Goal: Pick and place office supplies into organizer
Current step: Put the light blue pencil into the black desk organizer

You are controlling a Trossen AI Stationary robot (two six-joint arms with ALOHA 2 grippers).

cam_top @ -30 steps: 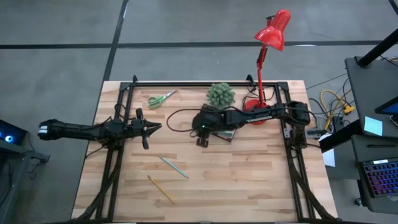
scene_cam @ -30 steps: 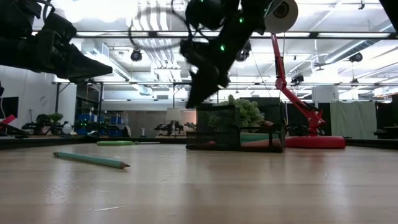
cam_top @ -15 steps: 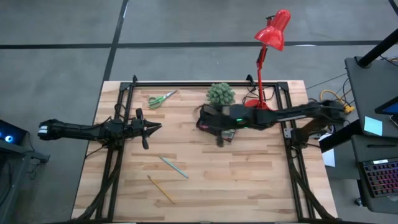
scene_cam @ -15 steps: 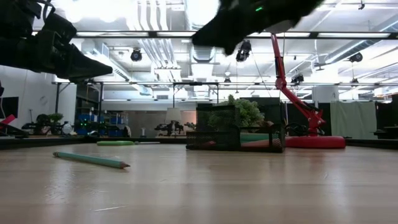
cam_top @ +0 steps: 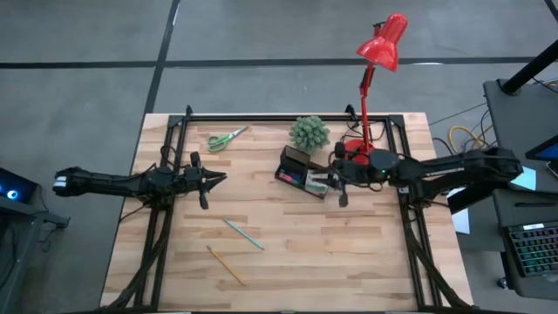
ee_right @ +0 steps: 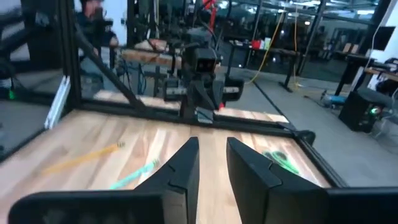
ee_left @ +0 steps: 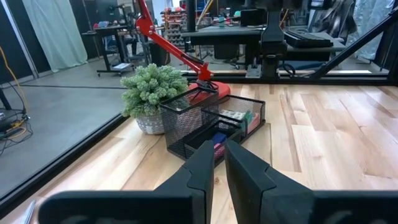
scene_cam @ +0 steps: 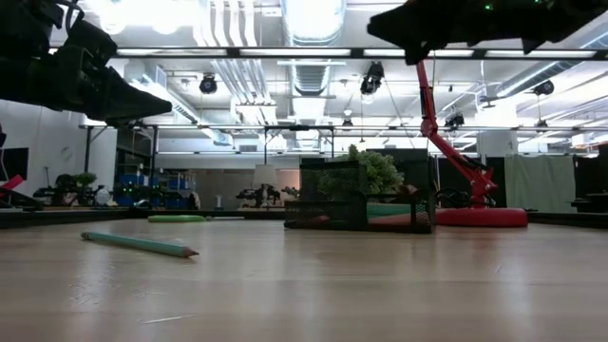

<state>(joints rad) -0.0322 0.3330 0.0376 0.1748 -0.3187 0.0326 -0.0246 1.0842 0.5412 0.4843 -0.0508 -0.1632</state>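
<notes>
The organizer [cam_top: 303,172] sat on the bench [cam_top: 349,253] beside the potted plant [cam_top: 309,133], with small pink, blue and white items in its compartments. The right end effector [cam_top: 334,185] hovered just beside it, fingers slightly apart and empty. The left end effector [cam_top: 218,179] waited well apart, fingers nearly together.

Light wooden plank table [cam_top: 349,253] with a black metal frame along its edges. Sitting on it:
- green-handled scissors [cam_top: 227,138], near the far edge, toward the far left corner
- spiky green potted plant [cam_top: 309,133], at the far edge, about midway
- black wire-mesh desk organizer [cam_top: 304,172], just in front of the plant, with small coloured items inside
- red desk lamp, round base [cam_top: 357,146] near the far right corner, beside the organizer
- teal pen [cam_top: 243,234], left of centre toward the near edge
- yellow pencil [cam_top: 226,265], close to the near edge, just beside the pen but apart
</notes>
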